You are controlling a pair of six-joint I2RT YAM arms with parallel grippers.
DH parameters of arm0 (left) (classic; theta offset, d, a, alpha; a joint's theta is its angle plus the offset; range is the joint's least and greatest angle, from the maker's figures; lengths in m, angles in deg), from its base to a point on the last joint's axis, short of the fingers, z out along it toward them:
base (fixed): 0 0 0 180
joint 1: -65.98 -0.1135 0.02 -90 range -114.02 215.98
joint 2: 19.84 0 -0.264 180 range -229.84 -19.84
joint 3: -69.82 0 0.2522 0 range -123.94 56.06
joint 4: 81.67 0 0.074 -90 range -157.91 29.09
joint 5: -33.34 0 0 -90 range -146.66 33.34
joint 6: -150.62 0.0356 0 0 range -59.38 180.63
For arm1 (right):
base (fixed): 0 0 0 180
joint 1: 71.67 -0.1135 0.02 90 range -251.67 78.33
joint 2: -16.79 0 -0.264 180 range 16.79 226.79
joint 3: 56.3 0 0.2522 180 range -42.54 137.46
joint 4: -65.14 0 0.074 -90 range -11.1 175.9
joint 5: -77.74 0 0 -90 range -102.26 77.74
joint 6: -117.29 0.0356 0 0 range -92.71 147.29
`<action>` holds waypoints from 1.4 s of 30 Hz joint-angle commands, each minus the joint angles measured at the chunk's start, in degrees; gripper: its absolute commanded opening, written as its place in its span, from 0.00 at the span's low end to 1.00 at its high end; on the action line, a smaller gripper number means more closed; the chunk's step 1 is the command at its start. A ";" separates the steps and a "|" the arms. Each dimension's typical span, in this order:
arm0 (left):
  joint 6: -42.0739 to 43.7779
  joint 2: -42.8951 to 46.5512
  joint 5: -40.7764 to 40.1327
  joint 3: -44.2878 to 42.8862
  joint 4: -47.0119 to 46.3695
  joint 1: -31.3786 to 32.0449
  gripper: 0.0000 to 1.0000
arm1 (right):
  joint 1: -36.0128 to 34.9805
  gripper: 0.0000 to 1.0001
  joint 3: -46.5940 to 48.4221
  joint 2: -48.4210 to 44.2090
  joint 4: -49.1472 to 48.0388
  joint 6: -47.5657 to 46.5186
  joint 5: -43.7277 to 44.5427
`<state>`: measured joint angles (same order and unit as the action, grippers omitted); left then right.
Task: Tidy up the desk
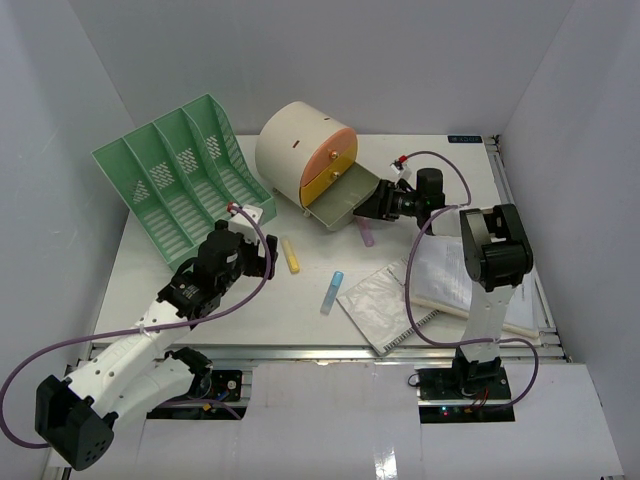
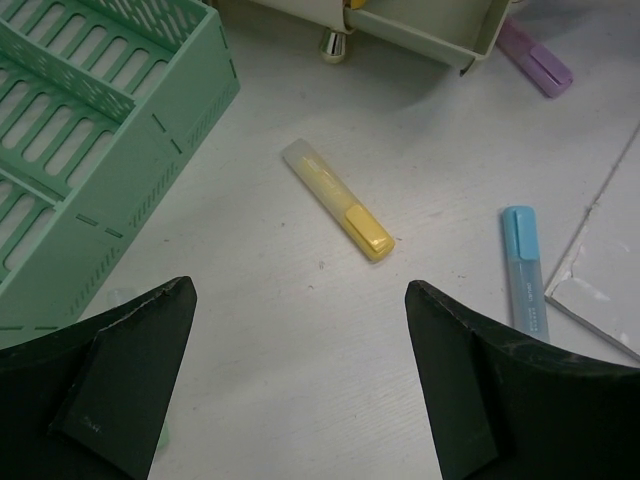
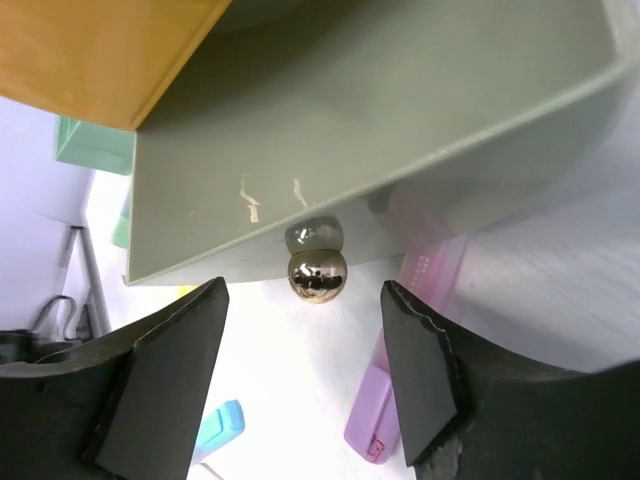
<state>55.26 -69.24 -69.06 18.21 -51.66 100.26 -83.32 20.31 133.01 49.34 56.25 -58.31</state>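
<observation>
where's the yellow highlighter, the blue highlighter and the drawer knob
yellow highlighter [image 2: 336, 200], left wrist view, middle of its barrel
blue highlighter [image 2: 523, 275], left wrist view, barrel just below the cap
drawer knob [image 3: 318, 275], right wrist view, shiny metal ball

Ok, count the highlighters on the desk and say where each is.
3. One yellow highlighter near the green file rack; one blue highlighter beside the notebook; one purple highlighter by the open drawer's front corner. More could be hidden inside the drawers.

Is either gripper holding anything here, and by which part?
Nothing is held. The left gripper is open, facing the yellow highlighter on the desk. The right gripper is open around the drawer knob without touching it.
</observation>
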 commanded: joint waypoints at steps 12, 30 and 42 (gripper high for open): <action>-16.23 -8.94 16.65 -0.19 -4.45 -1.89 0.94 | 1.67 0.74 -0.83 -22.24 37.01 -42.95 20.51; -34.85 -45.22 -0.61 -17.54 2.93 0.33 0.81 | 10.41 0.75 -11.31 -41.06 35.50 -41.37 6.70; -38.41 -54.66 -15.37 -23.24 14.41 5.37 0.53 | 14.30 0.75 -11.78 -44.01 35.45 -40.71 2.81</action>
<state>19.01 -122.31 -78.90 -5.64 -43.13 104.28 -70.91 9.03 91.16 85.69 15.01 -52.83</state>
